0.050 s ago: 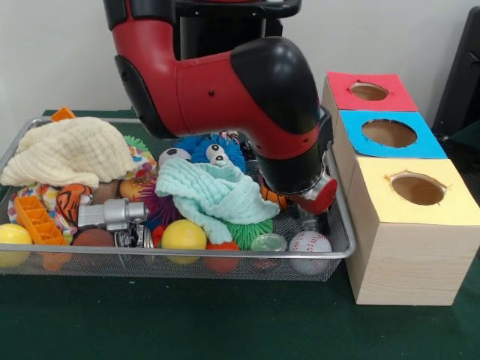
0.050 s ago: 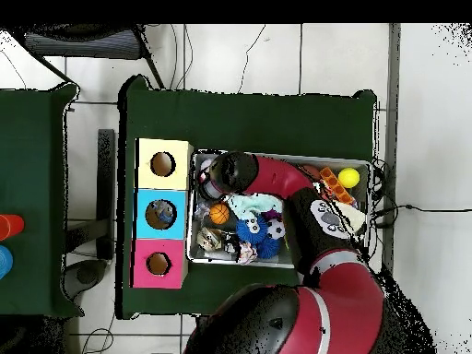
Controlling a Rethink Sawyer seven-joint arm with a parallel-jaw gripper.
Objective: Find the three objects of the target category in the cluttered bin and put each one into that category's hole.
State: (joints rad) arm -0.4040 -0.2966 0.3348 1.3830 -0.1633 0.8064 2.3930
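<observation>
Your arm (image 1: 225, 90) reached down into the wire bin (image 1: 187, 255) at the end nearest the three boxes. The gripper (image 1: 311, 217) sat low among the clutter just behind a baseball (image 1: 310, 242), and its fingers were hidden by the wrist, so you could not tell how the jaws stood. A mint cloth (image 1: 214, 193) lay draped over a green spiky ball (image 1: 247, 231), beside a yellow ball (image 1: 184, 235). A cream cloth (image 1: 69, 152) covered the bin's other end. The yellow box (image 1: 416, 225), blue box (image 1: 390, 135) and red box (image 1: 369, 91) stood in a row touching the bin. Overhead, a small basketball (image 2: 219, 214) possibly lay just beside the wrist.
</observation>
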